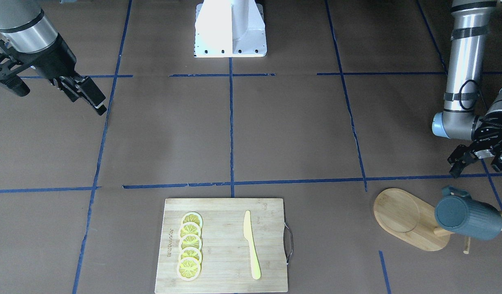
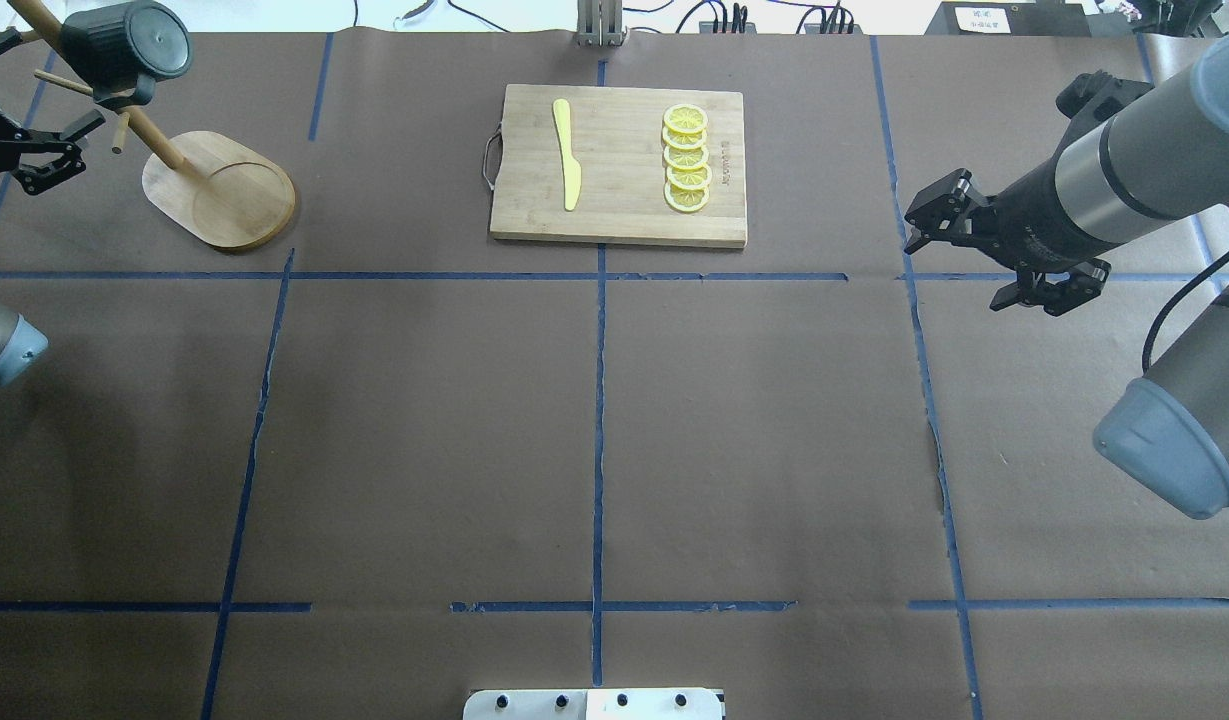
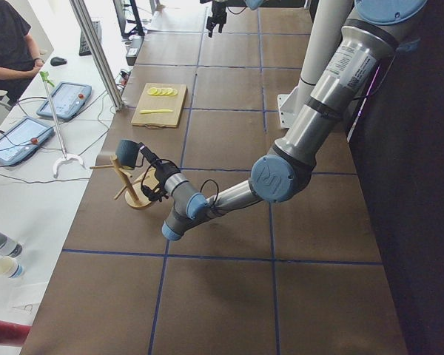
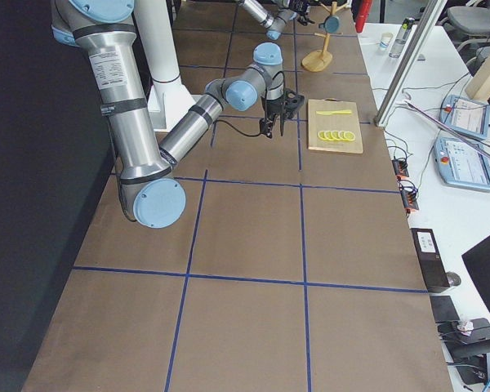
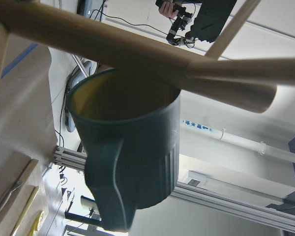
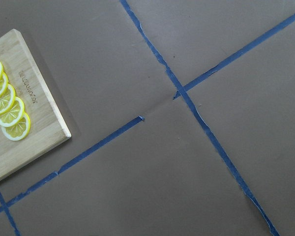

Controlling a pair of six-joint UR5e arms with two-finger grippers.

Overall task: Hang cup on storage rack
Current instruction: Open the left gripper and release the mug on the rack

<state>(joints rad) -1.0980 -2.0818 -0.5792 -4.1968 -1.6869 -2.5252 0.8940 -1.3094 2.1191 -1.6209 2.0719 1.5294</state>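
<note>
The dark teal cup (image 2: 124, 45) hangs tilted with its mouth over a peg of the wooden storage rack (image 2: 219, 190), at the far left corner of the table. It is seen from the front as cup (image 1: 467, 218) over the rack's oval base (image 1: 402, 216). My left gripper (image 2: 74, 145) stands open just beside the rack, apart from the cup and holding nothing. In the left wrist view the cup (image 5: 132, 162) fills the frame under the pole (image 5: 113, 49), yellow inside showing. My right gripper (image 2: 959, 262) hovers open and empty over the table's right side.
A bamboo cutting board (image 2: 619, 215) lies at the far middle, carrying several lemon slices (image 2: 686, 158) and a yellow knife (image 2: 567, 155). The robot's white base (image 1: 230, 28) stands at the near edge. A person (image 3: 7, 44) sits at a side desk.
</note>
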